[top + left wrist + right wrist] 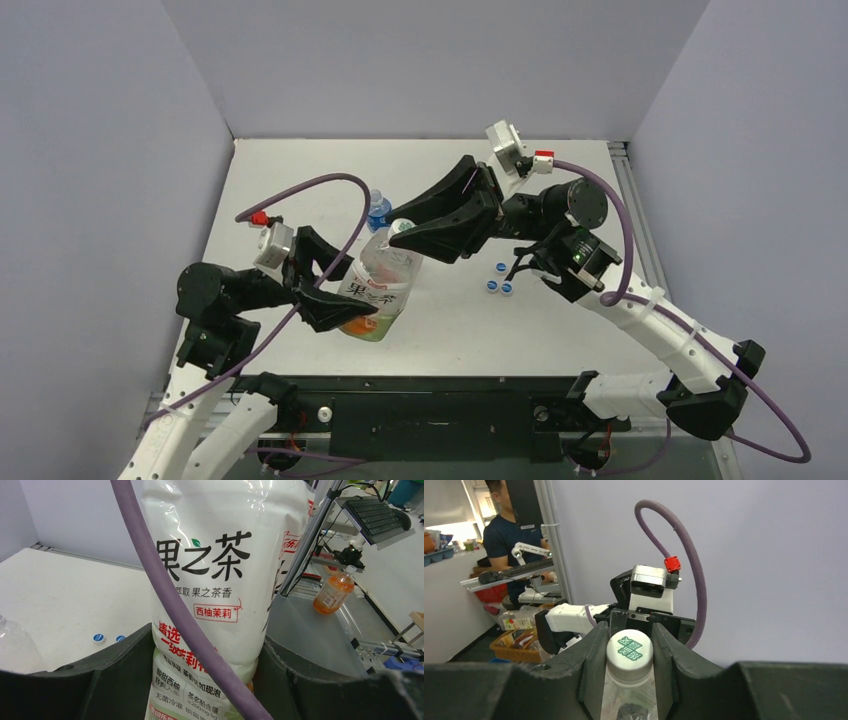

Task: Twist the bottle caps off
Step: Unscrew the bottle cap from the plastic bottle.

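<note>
Left gripper (350, 290) is clamping the tilted orange-and-green-labelled bottle (388, 275) mid-table (560, 330); right gripper (629, 655) is pinching its white cap (629, 647). Its fingers (594, 665) are covering most of the neck; the base is not touching down.

Left pincer (362, 288) clamped partway; right pincer (400, 233) pinched tight opposite.

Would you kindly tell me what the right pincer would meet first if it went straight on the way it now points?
The right pincer is clamped on the white cap of the labelled bottle, so it would press into that first; the left wrist camera lies beyond, though depth is unclear.
</note>
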`<act>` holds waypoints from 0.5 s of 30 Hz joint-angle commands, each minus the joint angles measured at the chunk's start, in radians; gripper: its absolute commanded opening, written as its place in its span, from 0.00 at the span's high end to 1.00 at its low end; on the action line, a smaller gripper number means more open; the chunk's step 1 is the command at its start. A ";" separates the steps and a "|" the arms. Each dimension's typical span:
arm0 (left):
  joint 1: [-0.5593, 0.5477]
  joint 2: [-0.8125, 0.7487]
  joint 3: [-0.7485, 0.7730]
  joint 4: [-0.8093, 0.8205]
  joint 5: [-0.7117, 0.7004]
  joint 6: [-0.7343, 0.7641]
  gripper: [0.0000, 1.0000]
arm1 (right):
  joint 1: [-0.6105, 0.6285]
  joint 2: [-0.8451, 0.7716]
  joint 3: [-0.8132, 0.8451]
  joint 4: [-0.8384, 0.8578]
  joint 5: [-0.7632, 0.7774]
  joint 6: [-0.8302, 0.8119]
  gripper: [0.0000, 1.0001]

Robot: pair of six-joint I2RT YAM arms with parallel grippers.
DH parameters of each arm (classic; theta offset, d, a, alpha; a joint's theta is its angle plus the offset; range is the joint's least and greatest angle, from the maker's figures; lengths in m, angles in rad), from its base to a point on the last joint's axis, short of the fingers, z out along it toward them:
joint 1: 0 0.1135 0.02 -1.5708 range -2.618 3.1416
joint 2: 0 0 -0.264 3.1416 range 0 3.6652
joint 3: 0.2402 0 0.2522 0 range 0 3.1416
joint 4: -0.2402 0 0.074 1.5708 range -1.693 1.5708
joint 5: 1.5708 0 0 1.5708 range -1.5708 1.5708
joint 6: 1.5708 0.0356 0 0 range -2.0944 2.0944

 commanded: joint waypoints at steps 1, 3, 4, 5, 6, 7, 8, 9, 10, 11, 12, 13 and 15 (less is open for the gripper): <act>-0.001 -0.001 0.060 0.013 -0.026 0.069 1.00 | -0.021 -0.044 -0.004 0.002 0.108 -0.034 0.69; -0.001 -0.005 0.056 -0.021 -0.077 0.129 1.00 | -0.023 -0.077 -0.014 -0.068 0.238 -0.086 0.45; -0.001 -0.006 0.056 -0.053 -0.124 0.152 1.00 | -0.021 -0.088 -0.021 -0.079 0.281 -0.105 0.35; -0.001 -0.007 0.054 -0.069 -0.153 0.198 1.00 | -0.018 -0.110 -0.034 -0.096 0.377 -0.110 0.31; -0.001 -0.008 0.053 -0.097 -0.210 0.221 1.00 | -0.016 -0.121 -0.040 -0.101 0.425 -0.116 0.26; -0.001 -0.008 0.050 -0.109 -0.237 0.261 1.00 | -0.006 -0.141 -0.052 -0.113 0.529 -0.118 0.24; -0.001 -0.009 0.048 -0.130 -0.292 0.282 1.00 | 0.003 -0.149 -0.056 -0.121 0.581 -0.130 0.22; -0.001 -0.011 0.043 -0.138 -0.315 0.330 1.00 | 0.026 -0.159 -0.055 -0.145 0.663 -0.141 0.22; -0.001 -0.012 0.039 -0.150 -0.361 0.352 1.00 | 0.045 -0.160 -0.048 -0.164 0.712 -0.179 0.21; -0.001 -0.014 0.030 -0.155 -0.383 0.389 1.00 | 0.097 -0.153 -0.017 -0.225 0.814 -0.208 0.20; -0.001 -0.014 0.027 -0.169 -0.417 0.410 1.00 | 0.126 -0.145 0.007 -0.265 0.874 -0.269 0.20; -0.001 -0.015 0.019 -0.175 -0.429 0.453 1.00 | 0.193 -0.114 0.061 -0.348 0.994 -0.303 0.19; -0.001 -0.020 0.008 -0.182 -0.466 0.506 1.00 | 0.262 -0.051 0.161 -0.473 1.141 -0.360 0.19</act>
